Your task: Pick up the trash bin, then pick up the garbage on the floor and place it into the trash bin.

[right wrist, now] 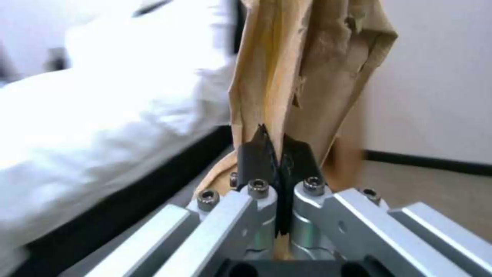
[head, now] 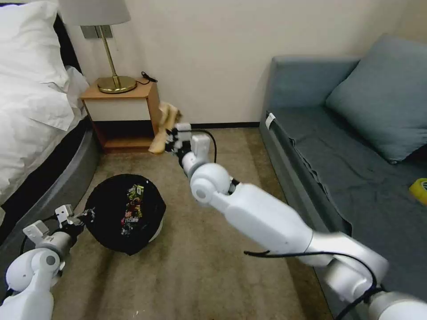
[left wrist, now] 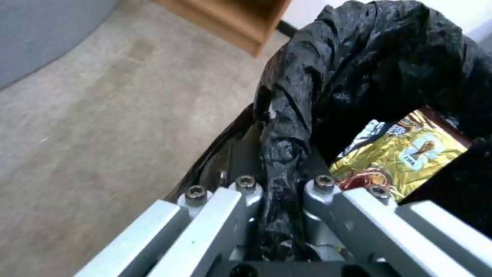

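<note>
The trash bin (head: 124, 213), white with a black bag draped over its rim, hangs tilted low at my left. My left gripper (head: 84, 217) is shut on the bin's bagged rim (left wrist: 279, 154). Inside the bin lie wrappers (head: 133, 206), among them a brown-gold snack wrapper (left wrist: 405, 154). A crumpled tan scrap (head: 163, 126) of garbage is held up in the air in front of the nightstand, above and beyond the bin. My right gripper (head: 171, 138) is shut on it, and the black pads (right wrist: 256, 157) pinch the tan scrap (right wrist: 302, 77) near its lower end.
A bed (head: 31, 115) with white bedding runs along the left. A wooden nightstand (head: 122, 113) with a brass lamp (head: 113, 62) stands at the back wall. A blue sofa (head: 347, 151) fills the right, with a yellow tape roll (head: 419, 189) on its seat. Beige carpet (head: 200, 266) lies between.
</note>
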### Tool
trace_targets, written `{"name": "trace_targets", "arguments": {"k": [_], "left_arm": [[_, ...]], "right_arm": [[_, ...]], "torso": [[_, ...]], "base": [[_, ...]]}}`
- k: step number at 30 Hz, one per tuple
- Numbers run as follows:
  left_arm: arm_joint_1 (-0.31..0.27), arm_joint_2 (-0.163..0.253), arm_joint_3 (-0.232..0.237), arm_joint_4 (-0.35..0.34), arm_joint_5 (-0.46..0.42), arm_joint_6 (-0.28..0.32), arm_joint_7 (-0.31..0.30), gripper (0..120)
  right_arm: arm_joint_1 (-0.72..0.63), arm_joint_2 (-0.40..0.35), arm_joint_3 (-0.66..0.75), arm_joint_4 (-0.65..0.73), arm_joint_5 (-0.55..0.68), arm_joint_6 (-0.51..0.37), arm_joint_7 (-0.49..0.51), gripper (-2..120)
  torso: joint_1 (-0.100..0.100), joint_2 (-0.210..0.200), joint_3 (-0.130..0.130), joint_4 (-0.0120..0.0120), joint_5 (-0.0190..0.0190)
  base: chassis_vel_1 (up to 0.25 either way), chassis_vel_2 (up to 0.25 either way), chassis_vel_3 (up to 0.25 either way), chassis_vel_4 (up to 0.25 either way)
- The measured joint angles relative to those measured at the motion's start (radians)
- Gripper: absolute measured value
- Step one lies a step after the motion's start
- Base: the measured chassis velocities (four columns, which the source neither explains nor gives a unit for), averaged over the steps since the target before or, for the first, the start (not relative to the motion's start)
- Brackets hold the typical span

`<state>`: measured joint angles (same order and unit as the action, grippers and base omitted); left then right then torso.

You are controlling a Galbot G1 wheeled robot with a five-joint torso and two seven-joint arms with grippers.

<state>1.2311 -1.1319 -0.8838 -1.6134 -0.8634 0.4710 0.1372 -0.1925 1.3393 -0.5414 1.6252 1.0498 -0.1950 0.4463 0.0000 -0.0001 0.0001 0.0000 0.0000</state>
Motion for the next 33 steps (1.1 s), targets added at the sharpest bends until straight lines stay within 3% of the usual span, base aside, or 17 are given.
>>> {"name": "trace_targets", "arguments": {"k": [4,14,20,31,33], "left_arm": [[-0.02,0.01,0.025,-0.011,-0.016,0.005,0.011,4],[-0.014,0.021,0.057,-0.075,-0.08,0.045,0.014,4],[0.0,0.027,0.062,-0.109,-0.102,0.063,0.009,4],[0.038,0.02,0.05,-0.173,-0.142,0.093,-0.005,4],[0.043,0.017,0.049,-0.177,-0.145,0.094,-0.014,4]], "right_arm": [[0.052,-0.034,-0.055,0.052,0.089,-0.002,-0.146,0],[0.088,-0.073,-0.156,0.099,0.137,-0.021,-0.304,0],[0.115,-0.085,-0.198,0.095,0.12,-0.032,-0.338,0],[0.076,-0.107,-0.247,0.01,-0.044,-0.023,-0.365,0],[0.063,-0.109,-0.248,-0.016,-0.08,-0.016,-0.367,8]], "torso": [[0.0,0.0,0.0,-0.0001,-0.0001],[0.0,0.0,0.0,0.0,0.0],[0.0,0.0,0.0,0.0,0.0],[0.0,0.0,0.0,0.0,0.0001],[0.0,0.0,0.0,-0.0001,0.0]], "base": [[0.0,0.0,0.0,0.0],[0.0,0.0,0.0,0.0],[0.0,0.0,0.0,0.0],[0.0,0.0,0.0,0.0],[0.0,0.0,0.0,0.0]]}}
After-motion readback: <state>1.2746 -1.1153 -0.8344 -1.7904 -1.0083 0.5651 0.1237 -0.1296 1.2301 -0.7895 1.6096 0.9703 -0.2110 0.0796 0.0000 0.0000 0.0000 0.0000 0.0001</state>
